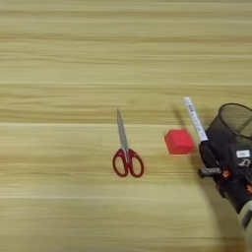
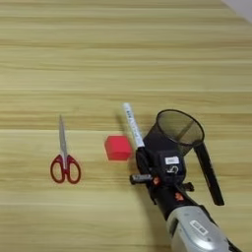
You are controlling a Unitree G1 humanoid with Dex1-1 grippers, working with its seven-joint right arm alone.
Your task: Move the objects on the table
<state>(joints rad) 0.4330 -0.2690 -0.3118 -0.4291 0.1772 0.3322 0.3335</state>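
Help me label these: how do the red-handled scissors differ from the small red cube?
The red-handled scissors are long and slim, with grey metal blades pointing away from the robot; the small red cube is compact, blocky and red all over. The scissors lie further left, the cube nearer the gripper. Both rest on the wooden table.

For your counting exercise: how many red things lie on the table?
2. The red cube lies beside the white marker, near the gripper. The scissors, with red handles, lie further left. The arm or the mesh cup may hide more.

Streaky wooden table [image 1: 74,59], mesh cup [image 2: 179,127]
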